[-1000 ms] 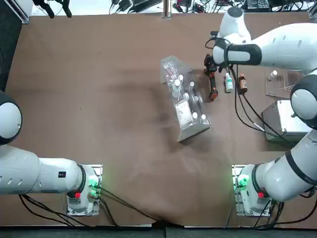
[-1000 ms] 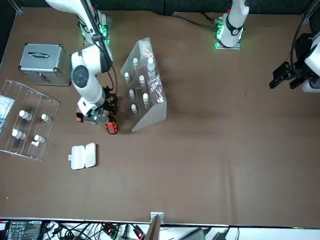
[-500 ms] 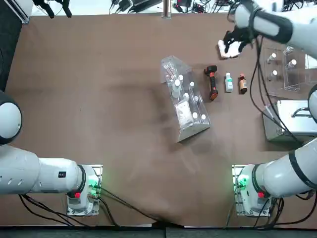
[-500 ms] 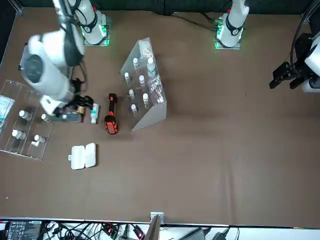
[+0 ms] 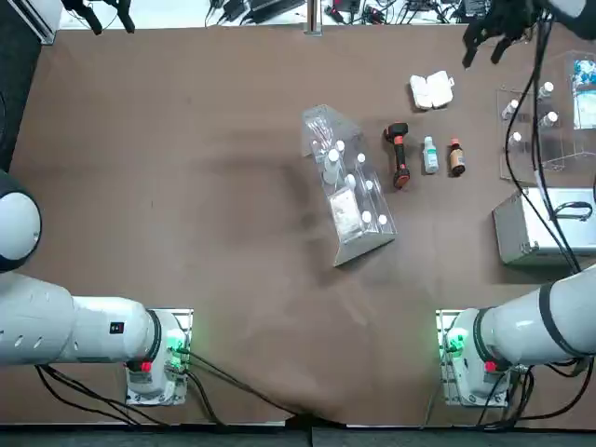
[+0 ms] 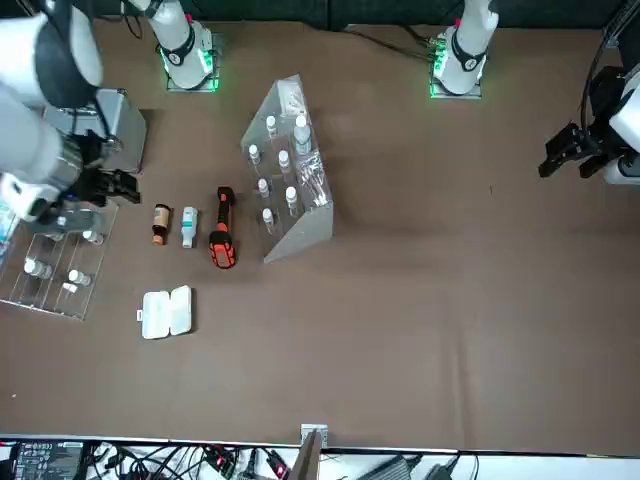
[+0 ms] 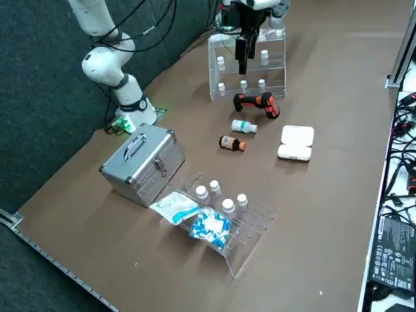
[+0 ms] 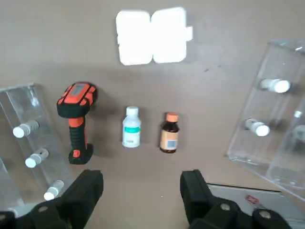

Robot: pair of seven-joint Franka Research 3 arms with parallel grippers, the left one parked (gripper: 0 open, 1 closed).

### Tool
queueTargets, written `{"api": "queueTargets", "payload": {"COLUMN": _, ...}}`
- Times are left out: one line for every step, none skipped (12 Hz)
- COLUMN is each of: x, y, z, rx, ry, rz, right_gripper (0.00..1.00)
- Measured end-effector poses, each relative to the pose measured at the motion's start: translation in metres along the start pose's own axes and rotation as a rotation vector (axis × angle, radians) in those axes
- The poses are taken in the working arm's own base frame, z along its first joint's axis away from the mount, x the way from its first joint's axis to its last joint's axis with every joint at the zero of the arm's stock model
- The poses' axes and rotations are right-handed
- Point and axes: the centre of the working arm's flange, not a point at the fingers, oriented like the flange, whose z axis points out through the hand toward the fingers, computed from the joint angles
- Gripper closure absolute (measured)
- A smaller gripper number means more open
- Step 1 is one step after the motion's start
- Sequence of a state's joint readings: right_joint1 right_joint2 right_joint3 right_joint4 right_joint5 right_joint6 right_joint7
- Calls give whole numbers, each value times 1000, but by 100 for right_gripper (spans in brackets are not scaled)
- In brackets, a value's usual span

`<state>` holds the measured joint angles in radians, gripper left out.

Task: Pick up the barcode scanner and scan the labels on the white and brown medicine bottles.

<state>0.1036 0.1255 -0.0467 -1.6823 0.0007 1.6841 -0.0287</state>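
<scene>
The black-and-orange barcode scanner (image 5: 399, 156) (image 6: 222, 228) (image 7: 257, 102) (image 8: 76, 119) lies flat on the brown table beside the clear rack. To its right lies the white bottle (image 5: 429, 155) (image 6: 189, 226) (image 7: 244, 126) (image 8: 131, 133), on its side, bluish label up. The amber brown bottle (image 5: 455, 157) (image 6: 160, 223) (image 7: 231, 143) (image 8: 168, 133) lies next to that. My right gripper (image 5: 482, 45) (image 6: 100, 185) (image 7: 242, 65) (image 8: 142, 191) hangs high above the table, beyond these things, open and holding nothing.
A clear sloped rack (image 5: 346, 191) (image 6: 292, 175) (image 7: 247, 55) holds small vials left of the scanner. A white pill case (image 5: 431, 90) (image 6: 167, 312) (image 7: 296, 143) (image 8: 151, 36) lies further back. A clear tray (image 5: 540, 121) (image 7: 227, 221) and a silver case (image 5: 540, 228) (image 7: 143, 162) stand at the right.
My right gripper has risen from just over the scanner and bottles and swung toward the far right. The scanner and both bottles lie where they were.
</scene>
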Motion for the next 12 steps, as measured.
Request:
{"api": "queueTargets", "payload": {"x": -1, "y": 11, "z": -16, "rx": 1, "ry": 18, "rz": 10, "right_gripper": 0}}
{"api": "queueTargets", "payload": {"x": -3, "y": 22, "z": -31, "rx": 1, "ry": 33, "rz": 21, "right_gripper": 0}}
{"api": "queueTargets", "payload": {"x": -6, "y": 32, "z": -44, "rx": 2, "ry": 45, "rz": 37, "right_gripper": 0}}
{"api": "queueTargets", "payload": {"x": -10, "y": 41, "z": -56, "rx": 3, "ry": 56, "rz": 54, "right_gripper": 0}}
{"api": "queueTargets", "payload": {"x": -17, "y": 49, "z": -64, "rx": 4, "ry": 59, "rz": 68, "right_gripper": 0}}
{"api": "queueTargets", "payload": {"x": -24, "y": 55, "z": -71, "rx": 7, "ry": 57, "rz": 78, "right_gripper": 0}}
{"api": "queueTargets", "payload": {"x": -32, "y": 58, "z": -77, "rx": 9, "ry": 60, "rz": 86, "right_gripper": 0}}
{"api": "queueTargets", "payload": {"x": -39, "y": 62, "z": -84, "rx": 10, "ry": 66, "rz": 93, "right_gripper": 0}}
{"api": "queueTargets", "payload": {"x": -48, "y": 65, "z": -90, "rx": 12, "ry": 72, "rz": 100, "right_gripper": 0}}
{"api": "queueTargets", "payload": {"x": -56, "y": 67, "z": -96, "rx": 14, "ry": 78, "rz": 104, "right_gripper": 0}}
{"api": "queueTargets", "payload": {"x": -64, "y": 67, "z": -101, "rx": 15, "ry": 86, "rz": 106, "right_gripper": 0}}
{"api": "queueTargets", "payload": {"x": -71, "y": 67, "z": -105, "rx": 16, "ry": 93, "rz": 106, "right_gripper": 0}}
